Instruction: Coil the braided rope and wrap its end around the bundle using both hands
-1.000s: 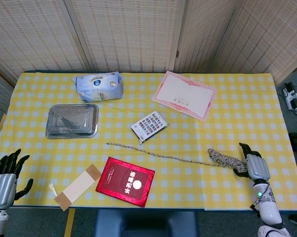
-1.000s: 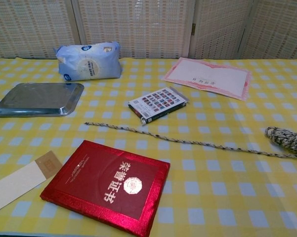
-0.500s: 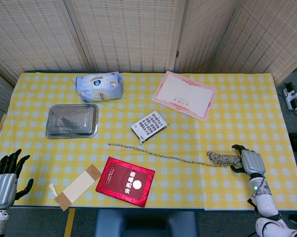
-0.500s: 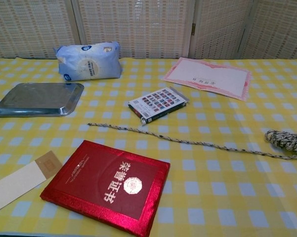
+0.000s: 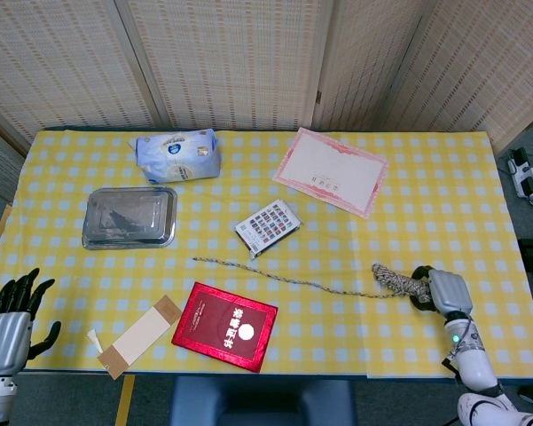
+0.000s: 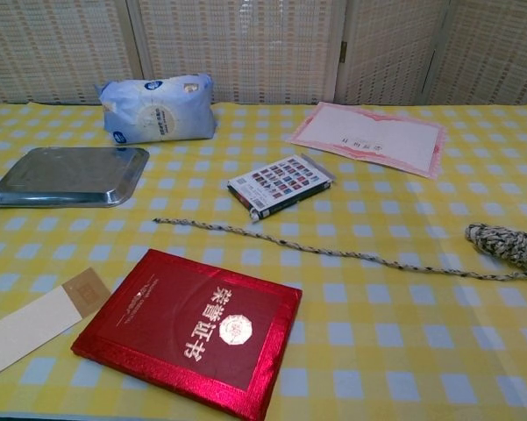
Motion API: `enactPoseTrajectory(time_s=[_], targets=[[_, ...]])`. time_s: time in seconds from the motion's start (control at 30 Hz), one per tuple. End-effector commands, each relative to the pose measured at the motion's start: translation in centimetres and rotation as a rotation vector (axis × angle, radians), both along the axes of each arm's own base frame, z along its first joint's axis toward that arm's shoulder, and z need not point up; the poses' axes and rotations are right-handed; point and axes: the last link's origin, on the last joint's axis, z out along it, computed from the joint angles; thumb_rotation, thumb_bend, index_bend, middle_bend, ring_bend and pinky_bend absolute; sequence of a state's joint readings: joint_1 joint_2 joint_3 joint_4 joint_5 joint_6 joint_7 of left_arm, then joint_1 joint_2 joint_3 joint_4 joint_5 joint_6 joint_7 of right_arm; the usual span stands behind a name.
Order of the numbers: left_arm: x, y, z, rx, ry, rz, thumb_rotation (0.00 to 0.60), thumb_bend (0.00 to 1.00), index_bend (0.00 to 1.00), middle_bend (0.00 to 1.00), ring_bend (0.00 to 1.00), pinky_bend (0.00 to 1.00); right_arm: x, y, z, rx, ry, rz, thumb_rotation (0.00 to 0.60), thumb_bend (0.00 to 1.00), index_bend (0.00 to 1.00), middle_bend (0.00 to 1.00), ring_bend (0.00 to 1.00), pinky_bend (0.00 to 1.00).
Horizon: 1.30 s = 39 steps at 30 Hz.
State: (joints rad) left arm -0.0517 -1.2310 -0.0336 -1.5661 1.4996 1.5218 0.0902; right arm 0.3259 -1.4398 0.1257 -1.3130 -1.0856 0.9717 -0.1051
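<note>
- Your right hand (image 5: 443, 291) sits at the right end of the braided rope (image 5: 288, 279), its dark fingers closed around the coiled bundle (image 5: 394, 280) there; the grasp shows only in the head view, since the chest view cuts off at the bundle.
- The bundle lies near the table's right front edge, on the yellow checked tablecloth (image 5: 426, 204).
- From the bundle, the rope's loose tail runs left across the cloth in a nearly straight line (slightly wavy), passing just in front of the small box of printed cards (image 5: 268, 227) and ending further left.
- Your left hand (image 5: 13, 315) hangs off the front left corner of the table, released, fingers spread and holding nothing, well apart from the rope.
- The red booklet (image 5: 225, 326) lies just in front of the rope's tail, not touching it.
- A tan paper strip (image 5: 140, 335) lies left of the booklet.
- Further back are the metal tray (image 5: 129, 216), the blue tissue pack (image 5: 178, 155) and the pink-bordered certificate (image 5: 331, 170).
</note>
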Motion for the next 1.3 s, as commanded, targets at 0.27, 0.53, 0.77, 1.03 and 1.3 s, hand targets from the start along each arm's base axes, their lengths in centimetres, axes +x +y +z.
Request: enactPoseTrajectory(time_s=[0.27,0.53,0.77,1.03,1.3], targets=[[1.0,1.7,0.2,-0.025,0.012,-0.065,0.6,0.4,0.2,0.05,0.0,0.0,1.7,-1.0,0.1,0.001,0.0,0.105,0.6,0.57,0.64,0.51,0.59,0.59],[3.9,4.7,-0.3,-0.072,-0.002,-0.21,0.6,0.4,0.29,0.19,0.15,0.05,4.2,-2.2,0.9,-0.004,-0.02,0.226,0.6,0.62,0.67,0.53,0.61,0.61],[7.1,8.4,-3.2,-0.205,0.04,-0.326,0.6,0.4,0.42,0.38,0.37,0.33,6.5,-3.4,1.7,-0.01,-0.023,0.285,0.6,0.62,0.67,0.53,0.61,0.61],[11.2,12.7,-7.7,-0.33,0.095,-0.396,0.6,0.4,0.44,0.58,0.54,0.67,8.3,-4.2,1.9,-0.007,-0.009,0.322,0.6,0.62,0.67,0.53,0.61,0.61],[14.8,17.0,-11.7,-0.377,0.134,-0.391,0.6,0.41,0.46,0.78,0.7,0.82,9.7,-4.7,1.7,0.003,0.01,0.342,0.6,0.62,0.68,0.53,0.61,0.61]])
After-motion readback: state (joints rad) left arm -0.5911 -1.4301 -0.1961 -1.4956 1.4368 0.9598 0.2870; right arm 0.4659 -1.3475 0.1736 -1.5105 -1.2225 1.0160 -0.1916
